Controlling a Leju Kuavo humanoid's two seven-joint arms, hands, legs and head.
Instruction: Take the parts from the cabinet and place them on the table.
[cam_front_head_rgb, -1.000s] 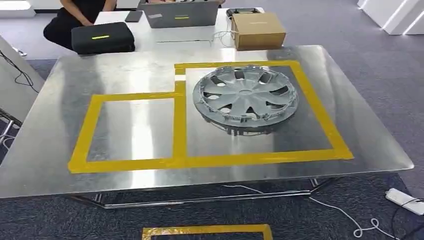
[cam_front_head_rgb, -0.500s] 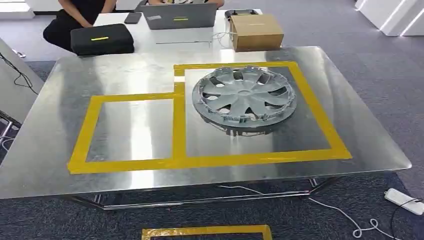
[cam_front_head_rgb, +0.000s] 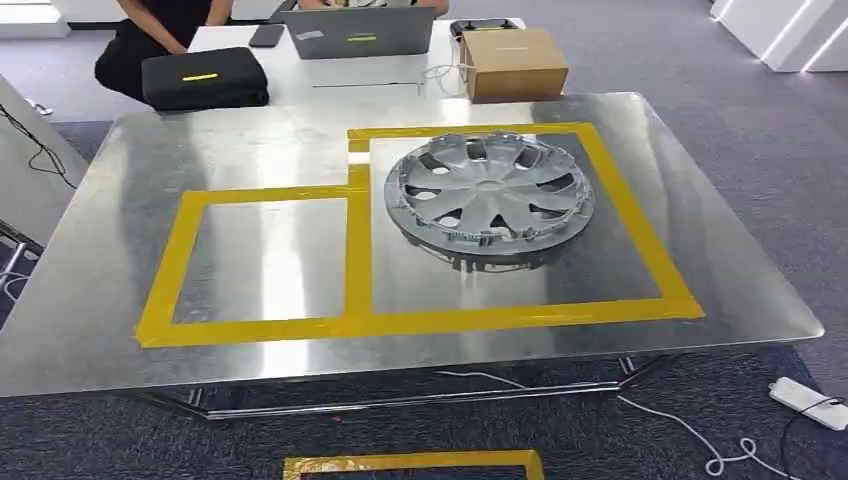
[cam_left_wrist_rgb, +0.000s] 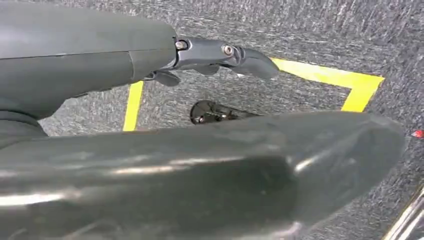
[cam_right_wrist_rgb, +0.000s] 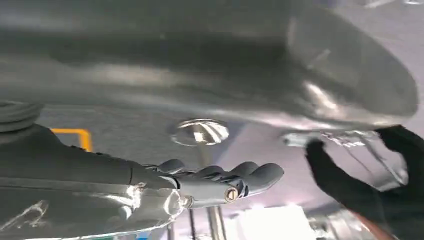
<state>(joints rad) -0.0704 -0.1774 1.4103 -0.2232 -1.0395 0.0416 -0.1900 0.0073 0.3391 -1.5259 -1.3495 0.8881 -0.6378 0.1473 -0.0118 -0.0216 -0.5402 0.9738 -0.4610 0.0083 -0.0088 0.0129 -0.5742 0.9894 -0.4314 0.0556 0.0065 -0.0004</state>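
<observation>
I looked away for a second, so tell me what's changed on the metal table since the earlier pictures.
Almost nothing. The whole view shifted slightly between the earliest picture and the next, which is the camera moving, not the things. The hubcap lies in the same larger yellow-taped square on the table, with the cardboard box and black case behind it as before. The seated person at the back shifted a little.

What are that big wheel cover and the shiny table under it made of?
The wheel cover looks like moulded plastic with a matt silver-grey paint: thin spokes, soft dull sheen. The table seems to be brushed sheet metal, perhaps steel or aluminium: it throws bright, blurred reflections. Neither is certain from looks alone.
</observation>
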